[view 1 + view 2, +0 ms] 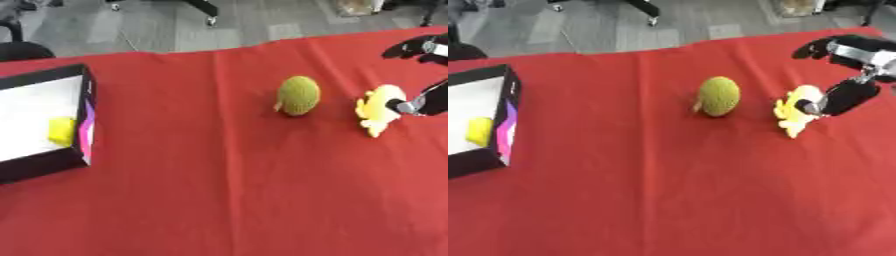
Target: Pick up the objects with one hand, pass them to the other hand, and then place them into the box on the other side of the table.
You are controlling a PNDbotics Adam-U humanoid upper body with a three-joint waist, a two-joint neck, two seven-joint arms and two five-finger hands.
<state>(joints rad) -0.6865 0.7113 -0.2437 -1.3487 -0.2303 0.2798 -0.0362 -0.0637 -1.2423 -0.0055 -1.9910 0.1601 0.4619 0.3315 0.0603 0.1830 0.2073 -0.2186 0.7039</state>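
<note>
Right hand (843,95): fingertip above yellow plush toy (796,116), not touching; no grip yet; fuller in right eye view.
Green ball (298,95): just beside toy.
Box (35,165): left, holds yellow block (60,131).

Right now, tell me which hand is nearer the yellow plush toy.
Right. The right hand reaches in from the right edge, its fingertips above the yellow plush toy. The left hand shows in neither view, so its distance cannot be judged.

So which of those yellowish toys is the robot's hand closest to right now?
The pale yellow soft toy at the right: the right hand is open above it, not touching yet. The round green-yellow knitted ball stands alone mid-table, and a small yellow object already lies in the box.
</note>
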